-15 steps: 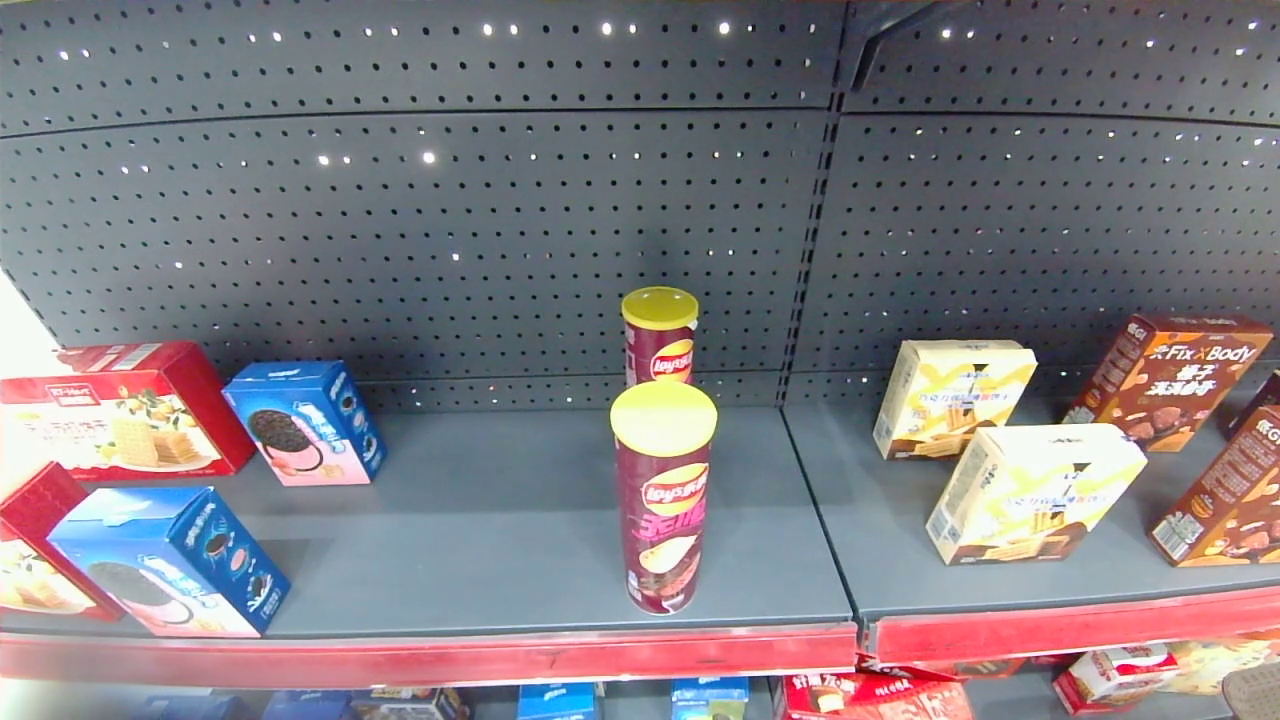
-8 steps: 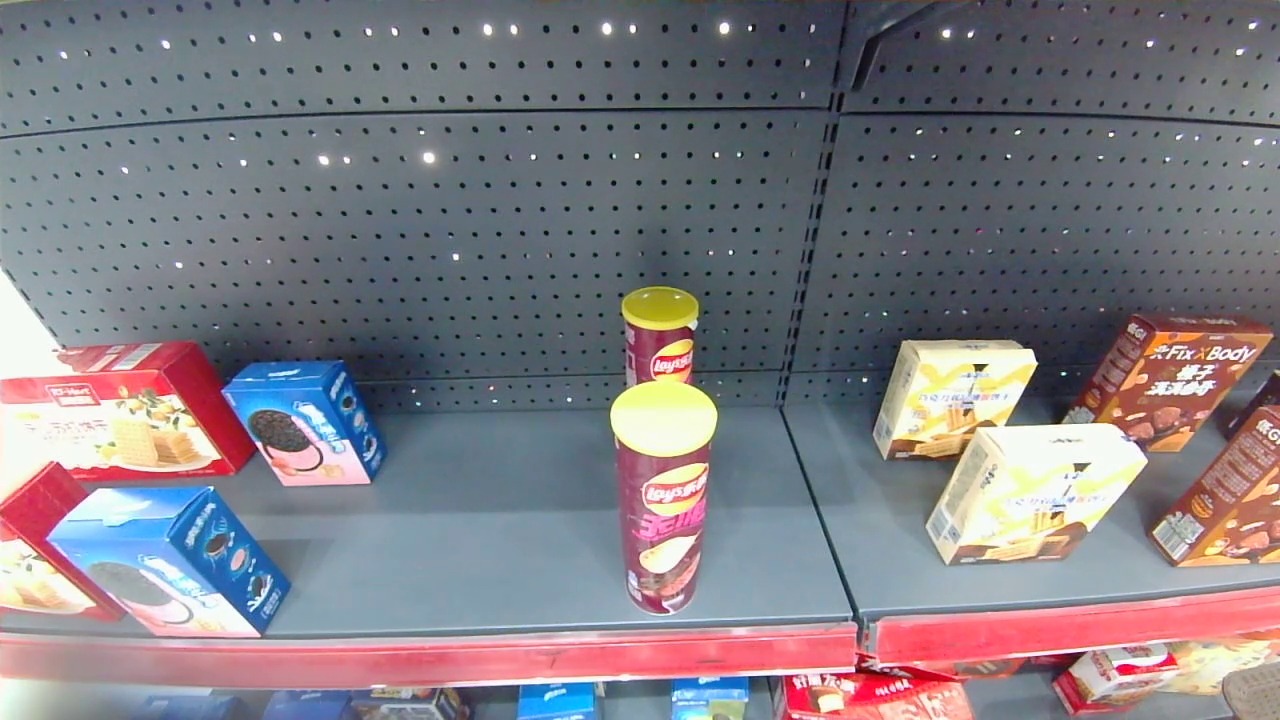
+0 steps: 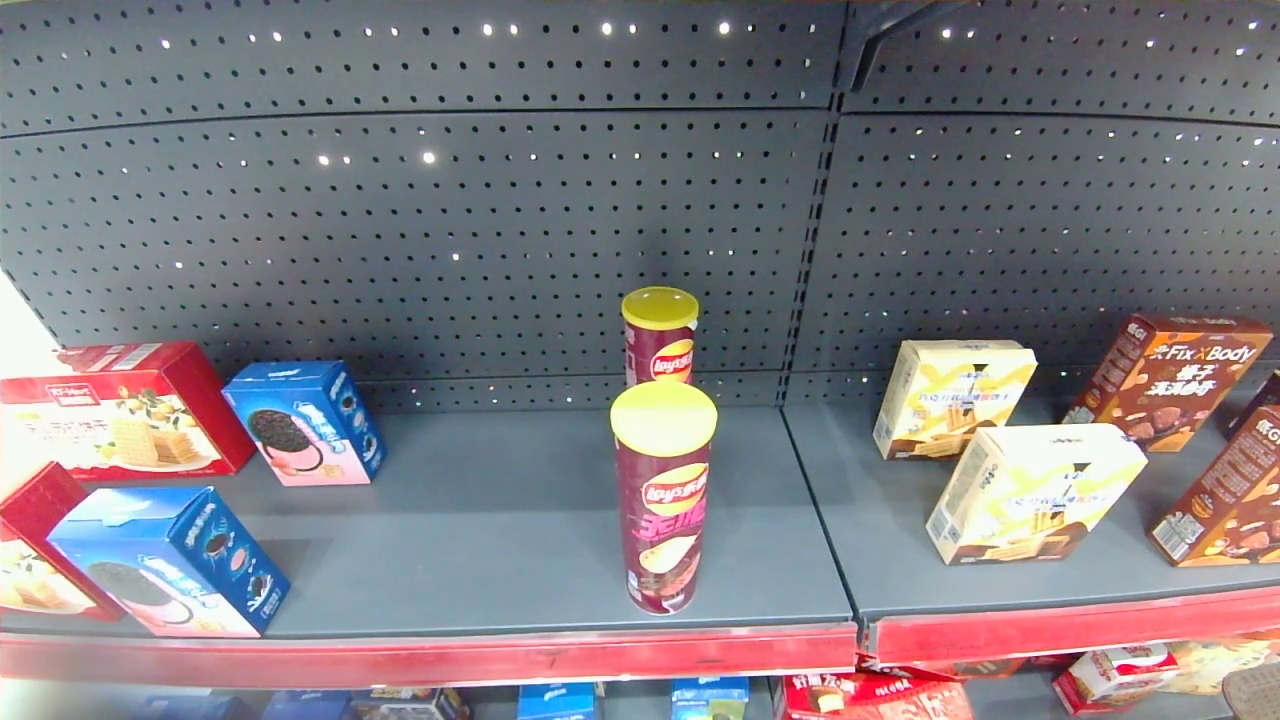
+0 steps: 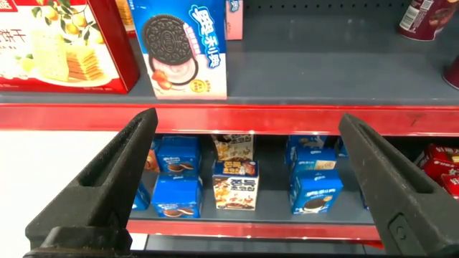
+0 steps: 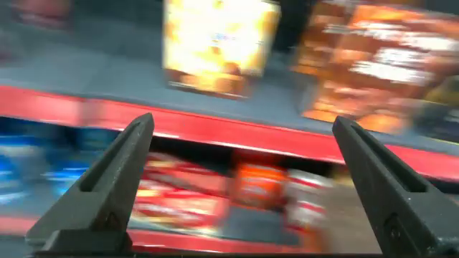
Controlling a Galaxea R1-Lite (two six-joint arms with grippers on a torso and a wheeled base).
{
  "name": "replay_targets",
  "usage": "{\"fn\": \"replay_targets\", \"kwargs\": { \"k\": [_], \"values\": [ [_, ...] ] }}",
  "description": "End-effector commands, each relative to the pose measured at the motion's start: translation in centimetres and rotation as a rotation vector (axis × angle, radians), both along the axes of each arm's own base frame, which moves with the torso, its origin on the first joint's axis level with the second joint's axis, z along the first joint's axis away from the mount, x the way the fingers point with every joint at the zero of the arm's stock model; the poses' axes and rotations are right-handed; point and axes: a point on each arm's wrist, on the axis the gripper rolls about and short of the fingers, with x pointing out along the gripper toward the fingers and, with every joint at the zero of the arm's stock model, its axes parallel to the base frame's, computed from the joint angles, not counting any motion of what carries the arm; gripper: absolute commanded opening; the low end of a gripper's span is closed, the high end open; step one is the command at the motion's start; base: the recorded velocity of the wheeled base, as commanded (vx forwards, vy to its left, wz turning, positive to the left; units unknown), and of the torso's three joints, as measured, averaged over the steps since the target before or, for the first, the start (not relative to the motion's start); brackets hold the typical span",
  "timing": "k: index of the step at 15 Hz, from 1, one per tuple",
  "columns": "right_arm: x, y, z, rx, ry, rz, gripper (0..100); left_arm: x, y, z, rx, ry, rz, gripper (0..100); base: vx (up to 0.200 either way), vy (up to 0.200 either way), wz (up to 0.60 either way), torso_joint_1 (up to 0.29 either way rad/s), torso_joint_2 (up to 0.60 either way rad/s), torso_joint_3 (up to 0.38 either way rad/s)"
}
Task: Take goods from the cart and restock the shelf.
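The front chip can [image 3: 662,500] stands upright near the red front edge of the shelf [image 3: 480,520]; the rear chip can [image 3: 659,335] stands behind it, close to the pegboard [image 3: 450,220]; blue cookie boxes [image 3: 305,420] stand well to its left, cream boxes [image 3: 1035,490] to its right; the left gripper [image 4: 248,119] faces the shelf edge, fingers spread and empty; the right gripper [image 5: 242,120] has its fingers spread too, holding nothing.

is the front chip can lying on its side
No, the front chip can stands upright on the shelf, yellow lid on top.
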Motion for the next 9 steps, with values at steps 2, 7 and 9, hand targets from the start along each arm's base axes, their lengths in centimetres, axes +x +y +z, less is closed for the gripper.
{"fn": "replay_targets", "kwargs": {
  "k": [2,7,9],
  "values": [
    [0.02,0.00,-0.20,0.053,0.032,0.006,100,0.03,0.00,0.02,0.000,0.003,0.000,100,0.000,0.000,0.00,0.000,0.00,0.000],
    [0.04,-0.34,-0.20,0.070,0.028,-0.147,100,0.03,0.00,0.02,0.000,0.003,0.002,100,0.000,0.000,0.00,0.000,0.00,0.000],
    [0.02,-0.35,-0.17,0.076,0.024,-0.149,100,0.03,0.00,0.02,0.000,0.003,0.000,100,0.000,0.000,0.00,0.000,0.00,0.000]
  ]
}}
